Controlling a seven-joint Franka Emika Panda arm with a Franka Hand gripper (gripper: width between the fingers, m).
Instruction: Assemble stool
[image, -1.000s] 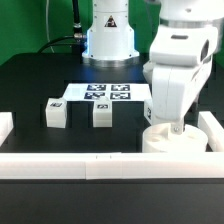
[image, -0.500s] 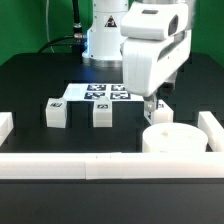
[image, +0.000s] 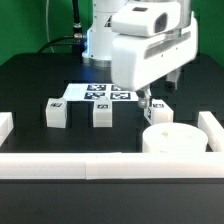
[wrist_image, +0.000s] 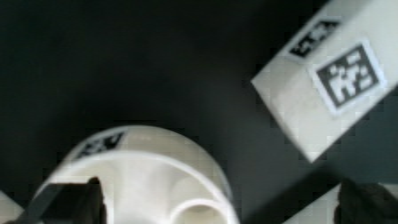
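The round white seat disc (image: 170, 139) lies on the black table at the exterior view's right. In the wrist view the disc (wrist_image: 151, 165) shows a tag and a round socket (wrist_image: 199, 212). Two white tagged block legs (image: 56, 113) (image: 102, 115) stand to the disc's left. A third leg (image: 162, 104) stands just behind the disc, partly hidden by the arm; it also shows in the wrist view (wrist_image: 338, 90). My gripper (image: 148, 102) hangs above the table just left of and behind the disc, open and empty; in the wrist view (wrist_image: 199, 200) one dark finger overlaps the disc's edge and the other is off to its side.
The marker board (image: 100, 93) lies behind the legs. Long white border rails run along the front (image: 100, 163), the left (image: 5, 126) and the right (image: 212, 128). The robot's base (image: 108, 40) stands at the back.
My gripper was down at the seat disc; it has risen off it and moved toward the exterior view's left. The disc stays where it was.
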